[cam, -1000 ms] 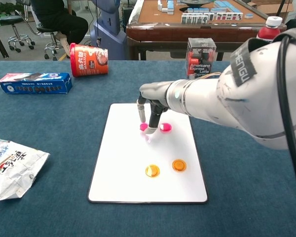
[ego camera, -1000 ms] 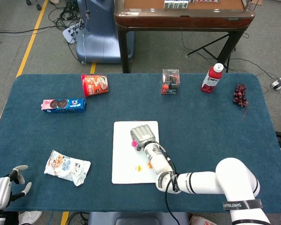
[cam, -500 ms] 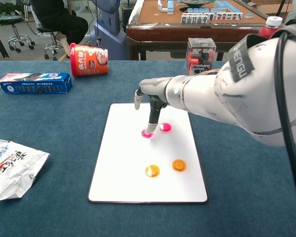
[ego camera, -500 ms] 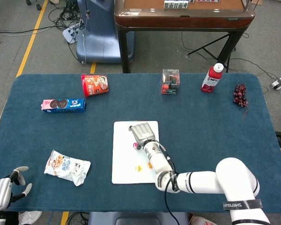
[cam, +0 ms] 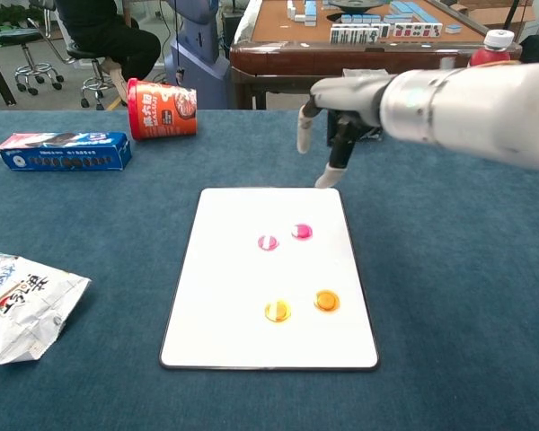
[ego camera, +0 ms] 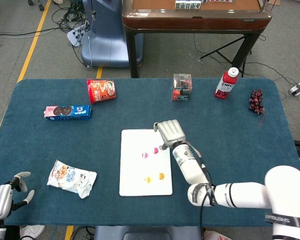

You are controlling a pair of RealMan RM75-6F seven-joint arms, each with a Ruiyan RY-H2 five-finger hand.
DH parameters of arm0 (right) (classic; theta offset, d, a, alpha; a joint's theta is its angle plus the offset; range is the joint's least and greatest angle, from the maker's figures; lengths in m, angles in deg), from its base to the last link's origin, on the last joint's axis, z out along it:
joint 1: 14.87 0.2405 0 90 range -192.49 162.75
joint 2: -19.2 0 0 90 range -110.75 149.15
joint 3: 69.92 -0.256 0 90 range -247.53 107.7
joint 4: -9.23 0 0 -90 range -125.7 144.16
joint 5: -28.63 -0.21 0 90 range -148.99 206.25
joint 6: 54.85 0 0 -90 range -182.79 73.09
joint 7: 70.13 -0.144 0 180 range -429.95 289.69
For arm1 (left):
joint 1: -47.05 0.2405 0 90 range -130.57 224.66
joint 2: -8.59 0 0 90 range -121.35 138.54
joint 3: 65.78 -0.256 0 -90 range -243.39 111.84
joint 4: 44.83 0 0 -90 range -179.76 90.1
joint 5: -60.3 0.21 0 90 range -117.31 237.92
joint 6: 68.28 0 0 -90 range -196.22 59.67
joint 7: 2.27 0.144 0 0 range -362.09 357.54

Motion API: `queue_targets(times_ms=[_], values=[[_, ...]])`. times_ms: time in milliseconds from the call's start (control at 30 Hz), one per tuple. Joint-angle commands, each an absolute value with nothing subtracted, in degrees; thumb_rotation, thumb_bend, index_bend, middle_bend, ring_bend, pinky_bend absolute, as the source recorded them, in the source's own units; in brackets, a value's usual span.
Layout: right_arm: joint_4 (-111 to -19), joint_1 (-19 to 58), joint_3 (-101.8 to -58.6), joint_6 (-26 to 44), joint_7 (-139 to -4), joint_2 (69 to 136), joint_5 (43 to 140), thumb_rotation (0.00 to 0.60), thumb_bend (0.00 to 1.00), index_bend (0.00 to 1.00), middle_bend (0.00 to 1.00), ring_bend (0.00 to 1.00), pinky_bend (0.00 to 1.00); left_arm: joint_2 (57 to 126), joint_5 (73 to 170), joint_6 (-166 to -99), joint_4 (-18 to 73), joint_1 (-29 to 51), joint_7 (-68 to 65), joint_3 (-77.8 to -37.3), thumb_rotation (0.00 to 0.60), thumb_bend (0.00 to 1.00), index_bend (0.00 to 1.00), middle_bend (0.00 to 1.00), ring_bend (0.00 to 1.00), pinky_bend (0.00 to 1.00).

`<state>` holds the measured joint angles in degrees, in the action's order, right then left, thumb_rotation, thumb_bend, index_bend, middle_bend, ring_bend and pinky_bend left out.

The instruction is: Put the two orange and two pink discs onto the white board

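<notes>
Your task looks complete: both pink discs (cam: 284, 237) and both orange discs (cam: 301, 306) lie on the white board (cam: 225, 305) mid-bench, right robot hand (cam: 328, 126) empty with fingers spread above its far edge, left robot hand (ego camera: 5, 196) idle and open at the near-left corner.

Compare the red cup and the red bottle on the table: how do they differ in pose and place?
The red cup lies on its side near the far left of the table, while the red bottle stands upright near the far right. The cup is wide and short; the bottle is slim with a white cap. Both are mostly red and sit off the white board.
</notes>
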<state>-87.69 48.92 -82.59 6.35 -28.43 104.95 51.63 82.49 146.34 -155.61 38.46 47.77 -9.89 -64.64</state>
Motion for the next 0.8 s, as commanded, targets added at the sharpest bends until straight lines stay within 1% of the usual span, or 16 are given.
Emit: queue_targets(times_ms=[33, 100, 200, 267, 367, 433, 467, 567, 800], values=[[-94.88, 43.66, -80.73, 10.04, -31.72, 97.03, 56.59, 0.6, 0.07, 0.4, 0.88, 0.96, 1.0, 81.72, 146.66, -155.58, 39.63, 47.02, -9.07, -64.0, 0.6, 0.31, 0.39, 0.62, 0.56, 0.75], [-97.9, 40.98, -79.6, 11.2, -33.51, 93.08, 59.08, 0.6, 0.07, 0.41, 0.83, 0.91, 0.98, 81.19, 146.74, -155.44, 40.47, 46.49, -8.44, -63.57, 0.6, 0.31, 0.39, 0.62, 0.56, 0.75], [-101.39, 37.07, -77.44, 12.23, -36.15, 87.75, 63.13, 0.6, 0.08, 0.41, 0.74, 0.82, 0.9, 80.5, 146.52, -155.0, 41.76, 45.7, -7.86, -62.87, 0.6, 0.31, 0.39, 0.62, 0.56, 0.75], [-103.04, 34.55, -76.15, 12.86, -38.17, 84.87, 65.75, 0.6, 0.08, 0.41, 0.68, 0.74, 0.82, 80.07, 146.36, -154.72, 42.46, 45.16, -7.44, -62.39, 0.6, 0.31, 0.39, 0.62, 0.56, 0.75], [-105.06, 29.68, -73.78, 14.37, -42.48, 80.48, 71.23, 0.6, 0.08, 0.41, 0.63, 0.66, 0.7, 79.2, 146.37, -154.58, 43.59, 44.17, -6.39, -61.42, 0.6, 0.31, 0.39, 0.62, 0.56, 0.75], [-105.65, 26.9, -72.7, 15.52, -45.25, 78.56, 74.29, 0.6, 0.08, 0.42, 0.61, 0.63, 0.62, 78.66, 146.24, -154.42, 44.36, 43.63, -5.83, -60.89, 0.6, 0.31, 0.39, 0.62, 0.56, 0.75], [-105.81, 25.52, -72.21, 16.19, -46.63, 77.73, 75.8, 0.6, 0.08, 0.42, 0.6, 0.62, 0.59, 78.38, 146.17, -154.32, 44.7, 43.34, -5.48, -60.61, 0.6, 0.31, 0.39, 0.62, 0.56, 0.75], [-106.08, 20.59, -70.55, 18.86, -51.41, 75.13, 81.02, 0.6, 0.09, 0.43, 0.59, 0.61, 0.53, 77.26, 145.92, -154.03, 46.19, 42.5, -4.3, -59.84, 0.6, 0.31, 0.38, 0.62, 0.55, 0.75], [-105.14, 11.95, -67.43, 23.37, -58.67, 71.73, 90.04, 0.6, 0.1, 0.44, 0.59, 0.61, 0.52, 75.64, 145.28, -153.75, 48.63, 41.63, -2.04, -59.2, 0.6, 0.31, 0.38, 0.61, 0.55, 0.75]])
